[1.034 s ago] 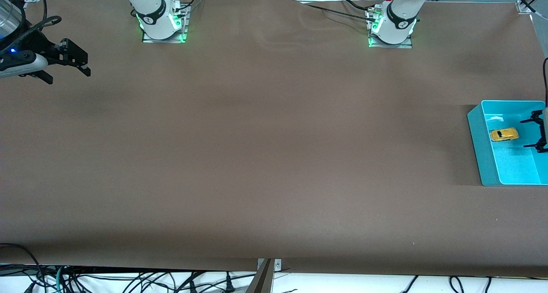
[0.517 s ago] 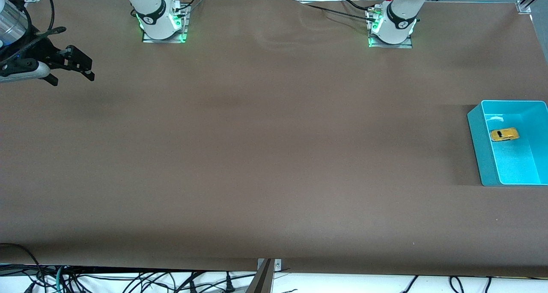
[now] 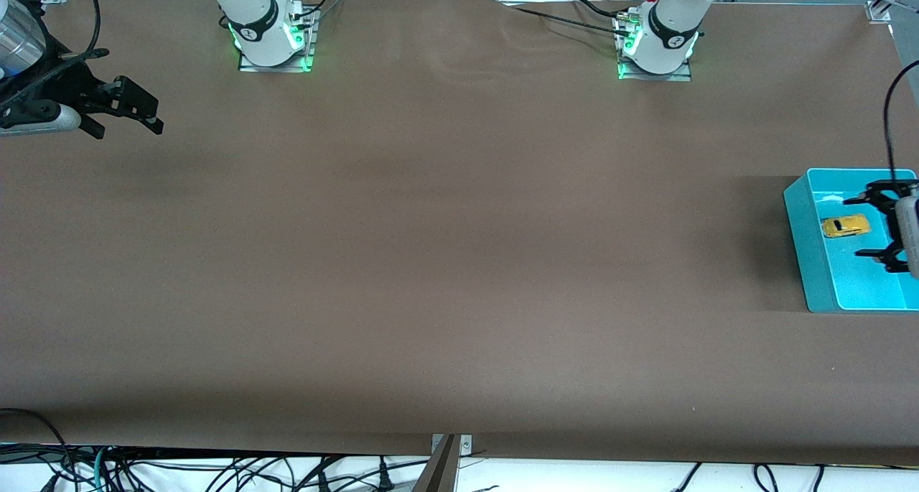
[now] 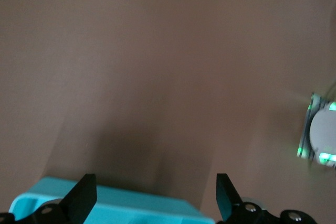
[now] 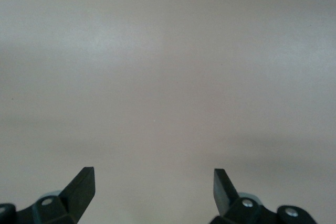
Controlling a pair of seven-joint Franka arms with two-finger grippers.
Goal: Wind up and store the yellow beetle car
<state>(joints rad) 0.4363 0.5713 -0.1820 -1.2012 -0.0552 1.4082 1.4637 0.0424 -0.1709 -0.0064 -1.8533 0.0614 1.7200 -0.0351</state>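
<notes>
Left gripper (image 3: 861,227): fingers spread wide, empty, above the blue bin (image 3: 801,244). Right gripper (image 3: 129,118): fingers spread wide, empty, over bare brown table (image 3: 445,262) at the right arm's end. Yellow beetle car (image 3: 845,226): resting inside the bin, on its floor.

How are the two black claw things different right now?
The left tool hangs over the turquoise bin, beside the yellow beetle car; the right tool hangs over bare table at the right arm's end. Both are open and hold nothing.
</notes>
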